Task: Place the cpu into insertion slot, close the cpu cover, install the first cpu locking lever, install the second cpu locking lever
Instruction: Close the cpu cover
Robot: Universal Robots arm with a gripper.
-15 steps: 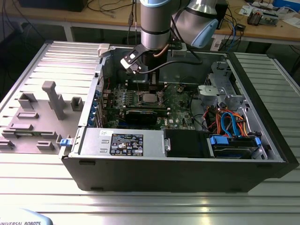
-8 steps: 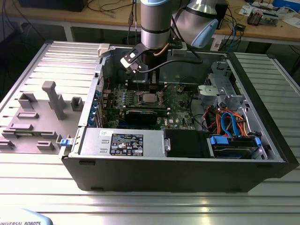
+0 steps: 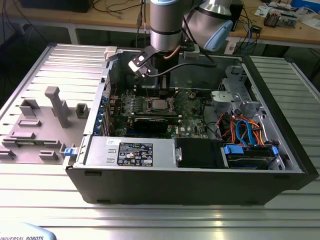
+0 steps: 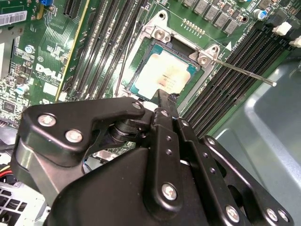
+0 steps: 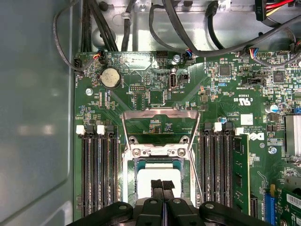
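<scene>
Cpu (image 4: 164, 75): flat, stiff, probably light and delicate; seated in the insertion slot (image 4: 157, 33); best gripped by its edges. Cpu cover (image 5: 160, 112): thin frame, swung open. Tool (image 5: 162, 186): pressed together, pinching nothing, over the chip. In the exterior view, memory slots (image 3: 129, 105) crowd 12 and 6 o'clock and the graphics card (image 3: 150, 122) 6 o'clock; the open room is overhead.

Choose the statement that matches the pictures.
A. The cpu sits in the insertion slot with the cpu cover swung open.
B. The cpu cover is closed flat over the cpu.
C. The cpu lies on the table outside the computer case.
A: in the first wrist view the cpu sits inside the insertion slot, while the cpu cover stands swung back off it.
</scene>
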